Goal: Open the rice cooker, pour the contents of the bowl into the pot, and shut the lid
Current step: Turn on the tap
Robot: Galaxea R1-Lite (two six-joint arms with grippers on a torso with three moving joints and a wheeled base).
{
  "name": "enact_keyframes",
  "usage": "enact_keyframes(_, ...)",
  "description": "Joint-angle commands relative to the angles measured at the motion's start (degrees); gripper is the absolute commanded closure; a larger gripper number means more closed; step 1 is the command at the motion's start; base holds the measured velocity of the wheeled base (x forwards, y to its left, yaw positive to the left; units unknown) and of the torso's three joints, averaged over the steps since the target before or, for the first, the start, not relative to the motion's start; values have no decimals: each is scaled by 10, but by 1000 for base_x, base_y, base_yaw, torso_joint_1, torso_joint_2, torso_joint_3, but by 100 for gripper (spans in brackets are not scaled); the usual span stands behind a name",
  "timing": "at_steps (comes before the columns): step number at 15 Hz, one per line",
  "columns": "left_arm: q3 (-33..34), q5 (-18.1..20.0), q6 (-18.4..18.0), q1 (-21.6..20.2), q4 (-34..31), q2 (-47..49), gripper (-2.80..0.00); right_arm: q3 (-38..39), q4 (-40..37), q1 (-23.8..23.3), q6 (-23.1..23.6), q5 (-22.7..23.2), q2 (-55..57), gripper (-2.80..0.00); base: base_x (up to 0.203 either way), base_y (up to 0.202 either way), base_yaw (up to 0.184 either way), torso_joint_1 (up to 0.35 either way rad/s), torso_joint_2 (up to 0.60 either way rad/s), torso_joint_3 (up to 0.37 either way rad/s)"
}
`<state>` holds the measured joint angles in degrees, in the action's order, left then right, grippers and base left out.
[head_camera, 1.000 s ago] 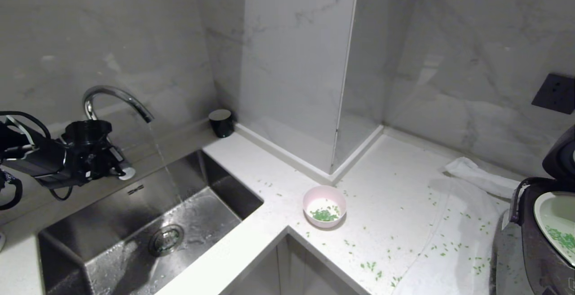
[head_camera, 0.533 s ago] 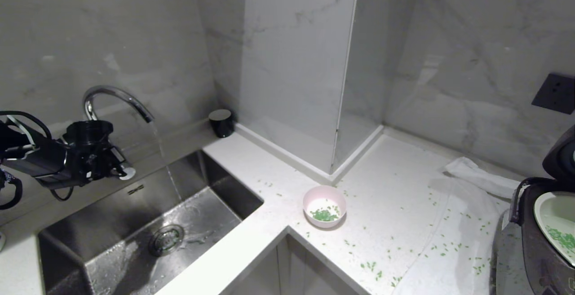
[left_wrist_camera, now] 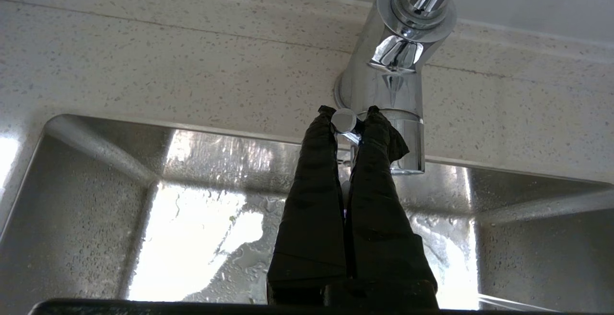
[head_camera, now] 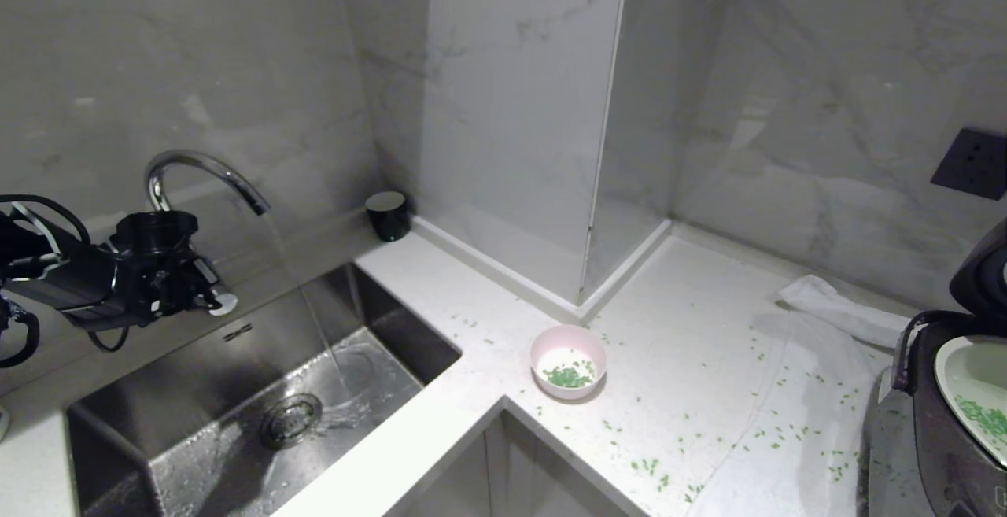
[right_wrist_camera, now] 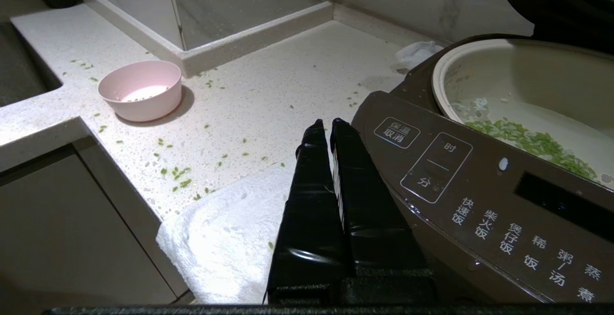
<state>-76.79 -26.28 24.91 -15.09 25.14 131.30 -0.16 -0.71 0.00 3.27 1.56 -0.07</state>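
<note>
While my right gripper (right_wrist_camera: 324,124) sits closed just beside the rice cooker (right_wrist_camera: 479,200), lid up, the pink bowl (right_wrist_camera: 140,89) lies further out across the counter; left gripper (left_wrist_camera: 348,112) pinches the tap lever (left_wrist_camera: 344,120), farther off.

Pink bowl (head_camera: 568,361) upright; rice cooker (right_wrist_camera: 484,200) open — grains (right_wrist_camera: 532,141) inside.
</note>
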Motion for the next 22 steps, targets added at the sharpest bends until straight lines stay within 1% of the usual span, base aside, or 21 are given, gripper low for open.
enact_keyframes(1,-1,-3,1,-1,2,1,0,0,0,0,1,0,1,0,0,0,0,0,0,0)
enact_keyframes(6,0,-3,1,0,2,2,0,0,0,0,1,0,1,0,0,0,0,0,0,0)
enact_keyframes(7,-1,-3,1,0,2,2,-280,0,0,0,1,0,1,0,0,0,0,0,0,0)
enact_keyframes(15,6,-1,3,5,2,-20,-280,0,0,0,1,0,1,0,0,0,0,0,0,0)
enact_keyframes(18,52,3,5,13,2,-64,-280,0,0,0,1,0,1,0,0,0,0,0,0,0)
enact_keyframes(20,110,10,6,17,4,-105,-280,0,0,0,0,0,1,0,0,0,0,0,0,0)
enact_keyframes(22,167,33,6,22,6,-152,-280,0,0,0,1,0,1,0,0,0,0,0,0,0)
